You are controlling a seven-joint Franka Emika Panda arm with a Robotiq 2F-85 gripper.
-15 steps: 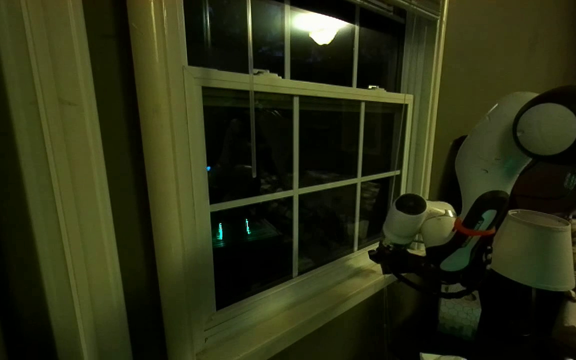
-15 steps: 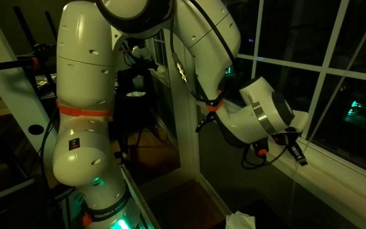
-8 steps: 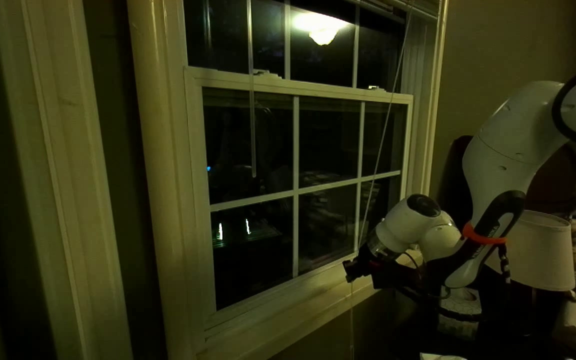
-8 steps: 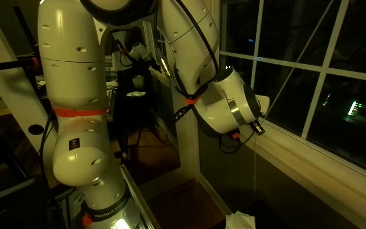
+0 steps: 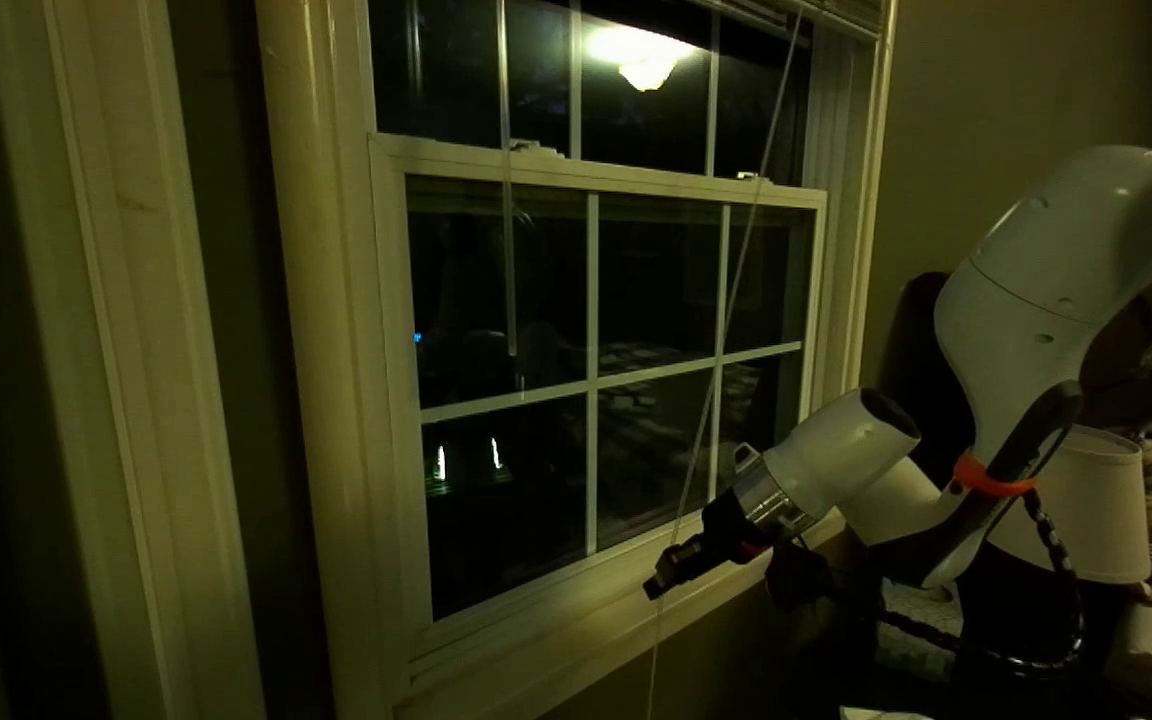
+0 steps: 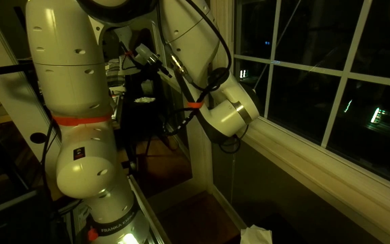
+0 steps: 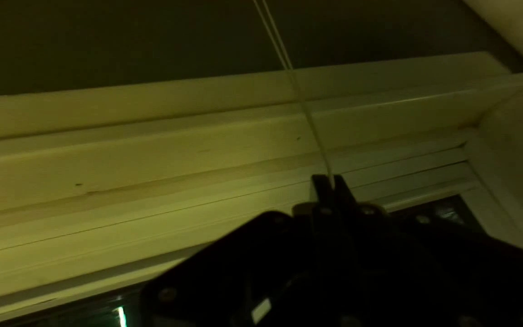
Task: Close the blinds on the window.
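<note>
Nearest, the gripper [image 7: 331,181] was clenched on the cord [image 7: 309,119], whose lower part hung past the sill [image 7: 175,156]. Over the last second the gripper had swept sideways along the window [image 5: 592,300], drawing the cord aslant across it. Beyond, the blinds [image 5: 844,15] remained bunched at the top; the sideways pull, probably meant to let them drop, had not lowered them yet.
</note>
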